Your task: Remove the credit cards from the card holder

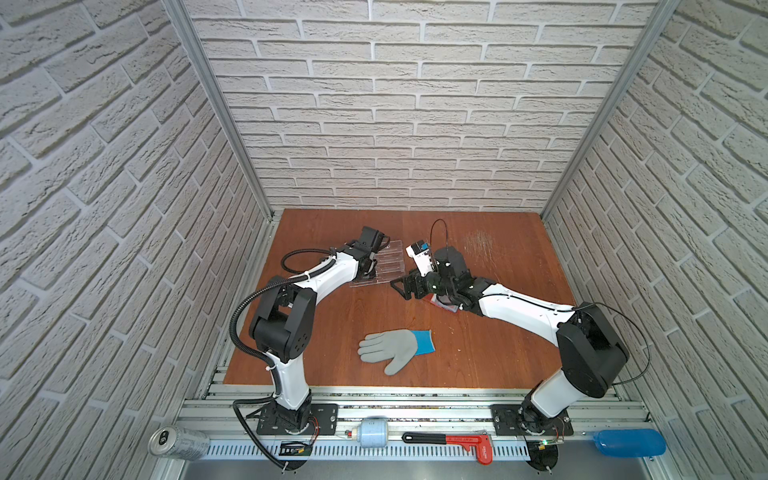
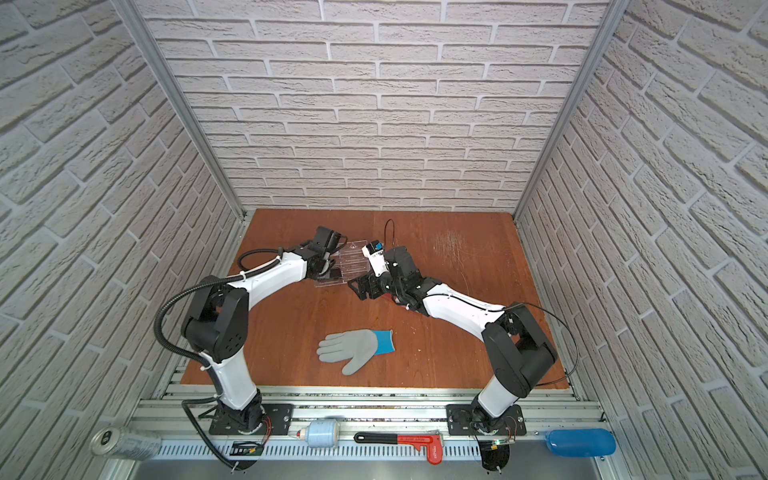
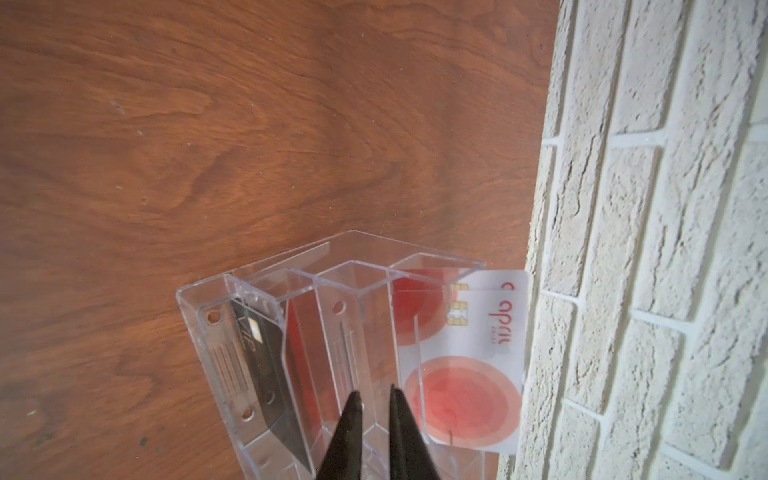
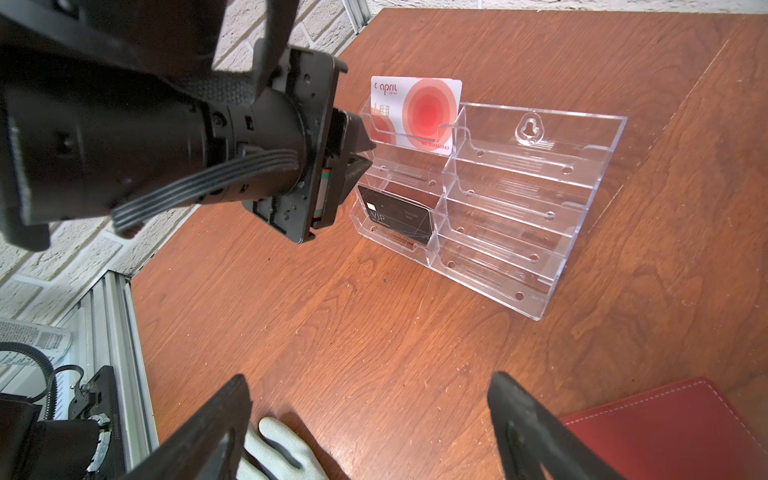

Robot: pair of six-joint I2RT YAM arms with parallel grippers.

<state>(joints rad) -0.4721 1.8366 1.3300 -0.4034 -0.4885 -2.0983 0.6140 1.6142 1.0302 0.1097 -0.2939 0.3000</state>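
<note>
The dark red card holder [image 4: 665,424] lies flat on the wooden table beside one finger of my right gripper [image 4: 370,386]. In a top view it shows only as a red corner [image 1: 445,306] under the right wrist. My right gripper [image 1: 400,286] is wide open over bare wood, holding nothing. My left gripper [image 3: 375,392] points into the clear acrylic stand [image 3: 332,266]. Its jaws stand a narrow gap apart with nothing between them. From the right wrist view its tips [image 4: 369,154] sit at the stand's left column. Credit cards show in the stand in both wrist views.
The stand [image 4: 519,199] holds a white card with red circles [image 4: 415,108] in its top tier and a black card [image 4: 395,216] low down. A grey and blue glove [image 1: 395,349] lies near the table's front. The brick back wall [image 3: 644,249] is close behind the stand.
</note>
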